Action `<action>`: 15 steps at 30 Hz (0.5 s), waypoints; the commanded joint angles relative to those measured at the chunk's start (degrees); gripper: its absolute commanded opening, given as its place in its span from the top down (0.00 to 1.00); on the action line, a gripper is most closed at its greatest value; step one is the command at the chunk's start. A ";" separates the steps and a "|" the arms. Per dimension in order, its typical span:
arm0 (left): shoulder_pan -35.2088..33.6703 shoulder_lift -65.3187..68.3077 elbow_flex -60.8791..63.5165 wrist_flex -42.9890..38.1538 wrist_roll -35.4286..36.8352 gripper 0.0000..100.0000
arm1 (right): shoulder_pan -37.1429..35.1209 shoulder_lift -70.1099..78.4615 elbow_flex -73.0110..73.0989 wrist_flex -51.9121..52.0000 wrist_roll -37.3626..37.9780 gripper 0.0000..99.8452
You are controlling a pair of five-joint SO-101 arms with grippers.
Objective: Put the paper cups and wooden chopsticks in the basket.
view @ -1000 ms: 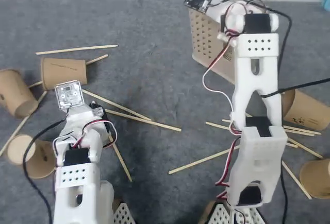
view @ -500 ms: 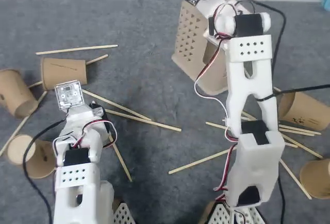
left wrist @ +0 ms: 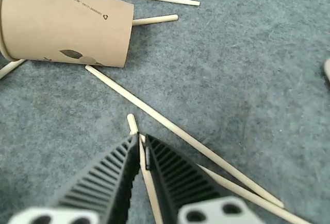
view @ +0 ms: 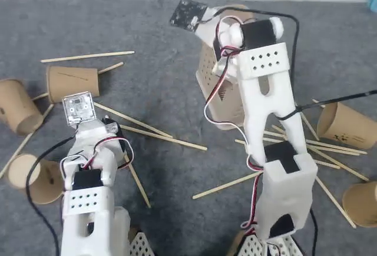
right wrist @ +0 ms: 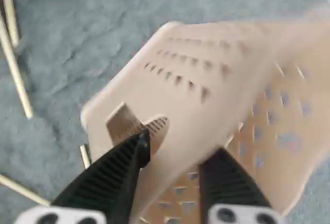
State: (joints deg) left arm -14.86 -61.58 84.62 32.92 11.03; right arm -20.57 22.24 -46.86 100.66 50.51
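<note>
Left arm [view: 88,200]: near left of table, folded, wrist angled down.
Left gripper [left wrist: 140,149]: jaws nearly together, pinching a chopstick [left wrist: 132,123].
Right arm [view: 268,120]: stretched forward.
Right gripper [right wrist: 180,152]: opening at the basket [right wrist: 206,69] wall, one finger on each side.

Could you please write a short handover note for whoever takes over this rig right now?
Left gripper: shut on a chopstick lying on the grey mat, near a tipped paper cup.
Right gripper: opening at the basket wall; basket tilted.
Done: nothing seen in the basket; its inside is mostly hidden.
Left: five cups and the scattered chopsticks, all on the mat.
</note>
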 commanded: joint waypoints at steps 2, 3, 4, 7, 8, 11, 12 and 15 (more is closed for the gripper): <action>-0.53 0.35 -1.71 -1.67 0.00 0.99 | -1.19 -5.93 0.09 2.24 2.02 0.78; -0.53 0.35 -1.71 -1.67 0.00 0.99 | -1.54 -6.90 0.09 2.24 2.11 0.78; -0.53 0.35 -1.71 -1.67 0.00 0.99 | -2.07 -7.96 0.09 2.42 2.20 0.78; -0.53 0.35 -1.71 -1.67 0.00 0.99 | -3.03 -11.47 1.67 2.42 2.29 0.78; -0.53 0.35 -1.71 -1.67 0.00 0.99 | -3.82 -12.70 2.73 2.42 2.29 0.78; -0.53 0.35 -1.71 -1.67 0.00 0.99 | -5.85 -16.84 7.82 2.42 2.29 0.74; -0.53 0.35 -1.71 -1.67 0.00 0.99 | -6.73 -18.24 9.23 2.42 2.29 0.73; -0.53 0.35 -1.71 -1.67 0.00 0.99 | -7.60 -22.46 11.08 2.24 1.85 0.74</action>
State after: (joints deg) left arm -14.86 -61.58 84.62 32.92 11.03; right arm -27.43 6.51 -35.96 100.66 52.26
